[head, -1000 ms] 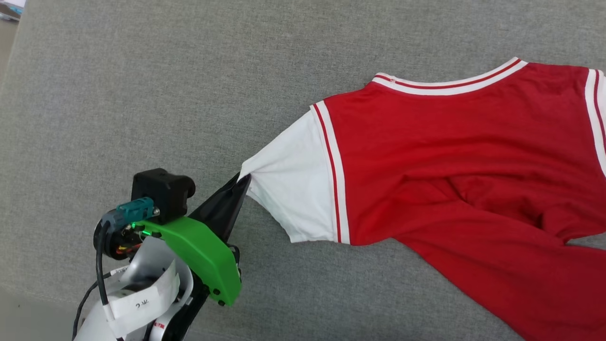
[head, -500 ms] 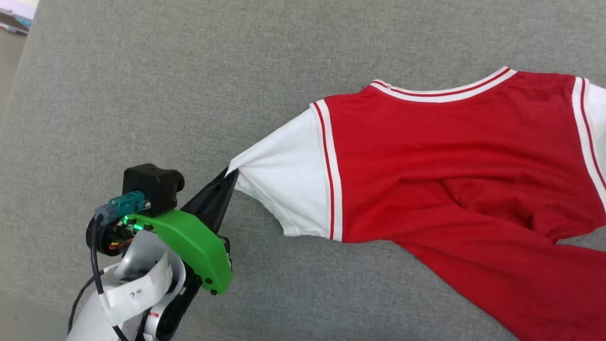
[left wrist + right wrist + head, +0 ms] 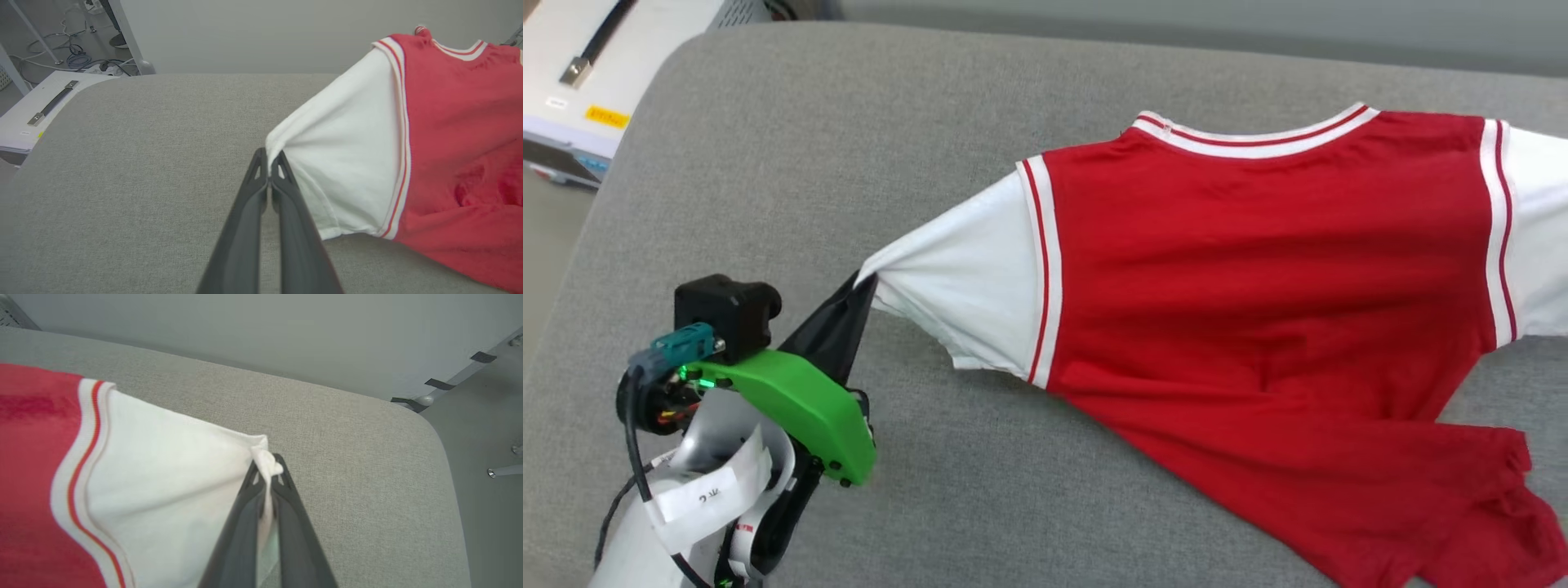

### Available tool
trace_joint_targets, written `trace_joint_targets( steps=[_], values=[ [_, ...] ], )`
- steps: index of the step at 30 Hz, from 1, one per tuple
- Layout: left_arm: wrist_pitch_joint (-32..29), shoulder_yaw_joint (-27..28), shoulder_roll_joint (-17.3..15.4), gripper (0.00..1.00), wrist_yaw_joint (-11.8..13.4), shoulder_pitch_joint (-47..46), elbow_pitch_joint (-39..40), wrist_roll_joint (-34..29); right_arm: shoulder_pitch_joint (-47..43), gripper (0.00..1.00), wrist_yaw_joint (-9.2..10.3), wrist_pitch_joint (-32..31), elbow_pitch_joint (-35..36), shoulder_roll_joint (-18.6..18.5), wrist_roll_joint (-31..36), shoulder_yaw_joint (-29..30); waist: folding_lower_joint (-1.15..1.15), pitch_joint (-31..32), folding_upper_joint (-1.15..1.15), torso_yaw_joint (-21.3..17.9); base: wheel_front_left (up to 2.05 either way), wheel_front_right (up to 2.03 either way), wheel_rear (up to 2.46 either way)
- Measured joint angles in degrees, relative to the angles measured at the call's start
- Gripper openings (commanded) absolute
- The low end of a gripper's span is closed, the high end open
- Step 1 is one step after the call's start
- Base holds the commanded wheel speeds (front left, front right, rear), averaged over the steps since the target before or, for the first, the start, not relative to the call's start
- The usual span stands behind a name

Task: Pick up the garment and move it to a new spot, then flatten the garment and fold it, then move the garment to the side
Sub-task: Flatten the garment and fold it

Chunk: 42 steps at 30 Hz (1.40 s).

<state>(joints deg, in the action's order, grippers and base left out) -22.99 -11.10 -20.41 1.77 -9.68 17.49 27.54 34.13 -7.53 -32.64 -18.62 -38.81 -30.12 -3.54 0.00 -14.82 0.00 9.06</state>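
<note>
Got the shirt (image 3: 1258, 269) pinched tight at both white sleeve ends, left gripper (image 3: 268, 157) and right gripper (image 3: 267, 461). Lifting it up off the cushion, smoothed that mid-back crease some since a second ago. Probably lifting it higher next.

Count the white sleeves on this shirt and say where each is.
2. One sleeve is at the garment's left end, pinched by the left gripper; the other sleeve is at its right end, pinched by the right gripper.

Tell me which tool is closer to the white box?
Left. The left tool pinches the garment's sleeve toward the white box; the right tool pinches the opposite sleeve, farther off.
</note>
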Motion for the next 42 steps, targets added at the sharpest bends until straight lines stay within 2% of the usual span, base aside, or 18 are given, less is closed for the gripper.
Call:
trace_joint_targets(
  steps=[12,20,24,34,42],
  values=[
    [2.40,4.97,-3.64,0.00,0.07,-6.04,3.55,-0.94,0.55,0.00,-0.07,5.19,6.08,-3.63,-2.00,1.09,0.00,9.68,0.00,-2.99,0.00,0.00,0.00],
    [2.50,8.10,-6.60,0.00,0.24,-10.66,5.89,-1.03,3.20,0.00,-0.07,5.93,10.62,-4.20,-3.47,1.20,0.00,12.01,0.00,-5.36,0.00,0.00,0.00],
    [2.23,9.10,-7.97,0.00,-0.12,-14.01,6.28,-1.00,4.27,0.00,-0.07,5.83,12.57,-4.78,-3.55,1.35,0.00,11.45,0.00,-6.16,0.00,0.00,0.00],
    [1.34,9.94,-11.88,0.00,-3.12,-21.30,1.97,-0.38,9.66,0.00,-0.07,6.69,13.04,-4.33,-3.25,0.85,0.00,7.49,0.00,-7.40,0.00,0.00,0.00],
    [-0.07,9.22,-15.63,0.00,-6.70,-32.99,-4.66,0.74,20.44,0.00,-0.09,8.28,9.29,-3.64,-1.72,-1.05,0.00,1.18,0.00,-8.06,0.00,0.00,0.00]
  ],
)
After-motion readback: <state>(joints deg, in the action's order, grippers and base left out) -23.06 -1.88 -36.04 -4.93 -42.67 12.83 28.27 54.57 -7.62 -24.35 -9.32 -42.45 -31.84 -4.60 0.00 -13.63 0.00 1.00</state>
